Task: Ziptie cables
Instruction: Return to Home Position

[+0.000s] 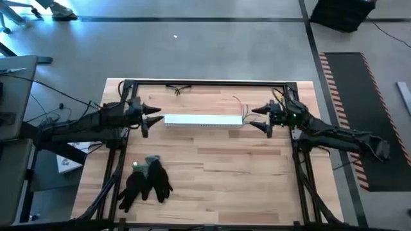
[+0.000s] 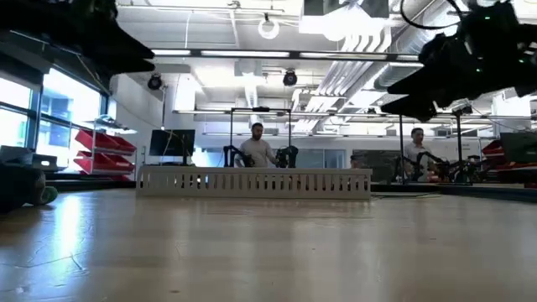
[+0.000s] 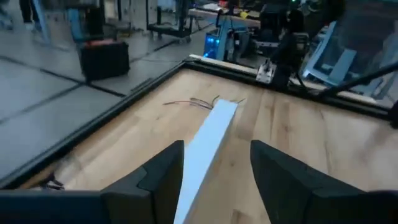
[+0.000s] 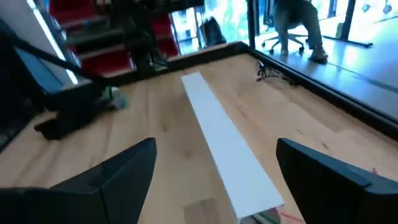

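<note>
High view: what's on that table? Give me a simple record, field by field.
Table: wooden top
White duct: lid on, lying across the far half
Cables: thin ends poke out at the duct's right end
Left gripper: open, holding nothing, just off the duct's left end
Right gripper: open, holding nothing, just off the duct's right end
Black gloves: lying in the near-left area
</note>
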Motion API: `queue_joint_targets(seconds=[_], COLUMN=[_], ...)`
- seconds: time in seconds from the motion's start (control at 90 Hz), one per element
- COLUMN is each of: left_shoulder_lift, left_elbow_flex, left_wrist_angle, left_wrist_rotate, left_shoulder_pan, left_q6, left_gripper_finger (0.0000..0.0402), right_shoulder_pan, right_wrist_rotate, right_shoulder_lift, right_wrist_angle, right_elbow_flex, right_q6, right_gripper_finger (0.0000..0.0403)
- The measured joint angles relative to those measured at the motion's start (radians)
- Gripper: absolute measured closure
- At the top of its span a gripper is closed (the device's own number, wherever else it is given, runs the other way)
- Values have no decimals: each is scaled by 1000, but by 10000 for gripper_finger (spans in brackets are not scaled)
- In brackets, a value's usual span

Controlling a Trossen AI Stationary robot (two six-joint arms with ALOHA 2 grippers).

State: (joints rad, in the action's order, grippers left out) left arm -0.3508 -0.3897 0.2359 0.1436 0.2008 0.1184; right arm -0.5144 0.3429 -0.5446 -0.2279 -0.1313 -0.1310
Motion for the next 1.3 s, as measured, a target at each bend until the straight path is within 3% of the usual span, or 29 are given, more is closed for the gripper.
queue_joint_targets(seconds=[0.2,0.322,0.544,0.667,0.833,1.011,1.3], left_shoulder_lift=[105,157,285,349,324,325,324], left_elbow_flex=[0,8,184,288,374,377,377], left_wrist_angle=[82,83,-9,-105,-255,-257,-256], left_wrist_rotate=[51,32,24,21,-38,-51,-57], left_shoulder_pan=[1,1,2,2,6,15,15], left_q6=[-35,-30,-15,-16,-48,-52,29], left_gripper_finger=[234,234,234,234,234,234,234], right_shoulder_pan=[0,0,22,39,46,44,44], right_wrist_rotate=[-39,-86,-99,-99,-124,-247,-257], right_shoulder_lift=[185,267,346,367,373,369,367], right_wrist_angle=[-25,36,48,71,88,170,203], right_elbow_flex=[121,122,122,122,122,122,122], right_q6=[-91,-73,-54,-77,-98,-140,-131], right_gripper_finger=[85,85,85,85,84,84,84])
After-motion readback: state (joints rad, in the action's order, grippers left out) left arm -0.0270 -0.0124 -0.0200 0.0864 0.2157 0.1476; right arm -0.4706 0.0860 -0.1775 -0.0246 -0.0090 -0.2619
